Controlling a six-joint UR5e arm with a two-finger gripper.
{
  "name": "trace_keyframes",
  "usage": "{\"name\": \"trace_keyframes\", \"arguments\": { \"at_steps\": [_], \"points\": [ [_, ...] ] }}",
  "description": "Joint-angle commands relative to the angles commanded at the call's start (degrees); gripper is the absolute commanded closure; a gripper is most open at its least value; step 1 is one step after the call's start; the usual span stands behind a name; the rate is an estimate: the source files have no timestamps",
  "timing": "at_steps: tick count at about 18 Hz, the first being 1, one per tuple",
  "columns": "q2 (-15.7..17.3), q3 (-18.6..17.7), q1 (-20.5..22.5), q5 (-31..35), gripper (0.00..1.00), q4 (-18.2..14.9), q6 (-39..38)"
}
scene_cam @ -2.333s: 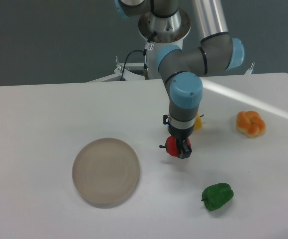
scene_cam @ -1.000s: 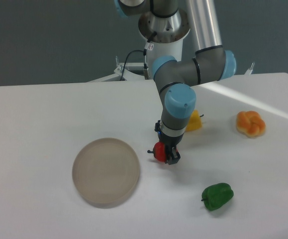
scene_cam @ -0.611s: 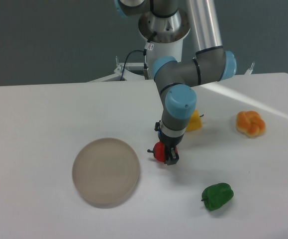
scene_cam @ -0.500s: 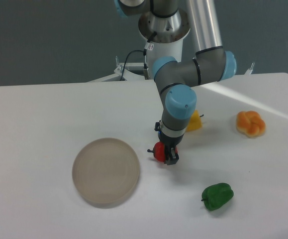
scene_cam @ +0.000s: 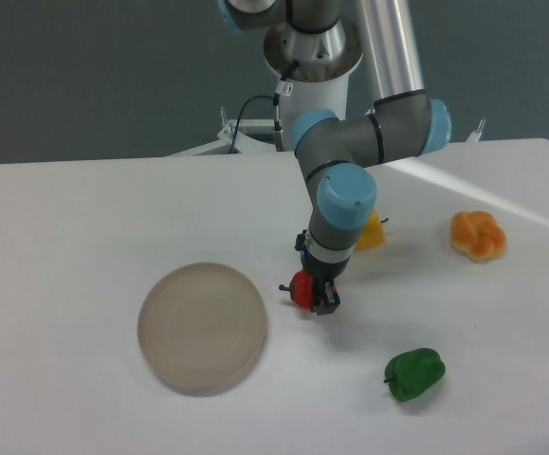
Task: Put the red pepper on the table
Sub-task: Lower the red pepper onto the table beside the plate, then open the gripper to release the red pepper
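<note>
From the fixed camera, you see the gripper point(scene_cam: 316, 295) pointing down and clenched around the red pepper point(scene_cam: 301, 290), which sits low over the white desk point(scene_cam: 84, 218), just right of the round beige plate point(scene_cam: 202, 327). You cannot tell whether the pepper touches the desk. A yellow pepper point(scene_cam: 370, 232) lies behind the arm, a green pepper point(scene_cam: 413, 373) nearer the front, an orange bun-like toy point(scene_cam: 478, 235) at right.

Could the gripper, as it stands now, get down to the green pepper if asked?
Probably not yet: the gripper is shut on the red pepper. Otherwise the way looks free, since the green pepper lies alone on open table, with nothing between.
</note>
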Motion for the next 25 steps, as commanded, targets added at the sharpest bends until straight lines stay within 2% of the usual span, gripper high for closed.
{"name": "trace_keyframes", "arguments": {
  "at_steps": [8, 11, 12, 17, 25],
  "points": [
    [-0.18, 0.0, 0.18, 0.0, 0.31, -0.09, 0.09],
    [-0.18, 0.0, 0.26, 0.0, 0.21, -0.09, 0.09],
    [-0.09, 0.0, 0.26, 0.0, 0.13, -0.09, 0.09],
    [0.35, 0.35, 0.53, 0.0, 0.0, -0.09, 0.17],
    [1.58, 4.65, 5.0, 0.18, 0.0, -1.14, 1.84]
  ]
}}
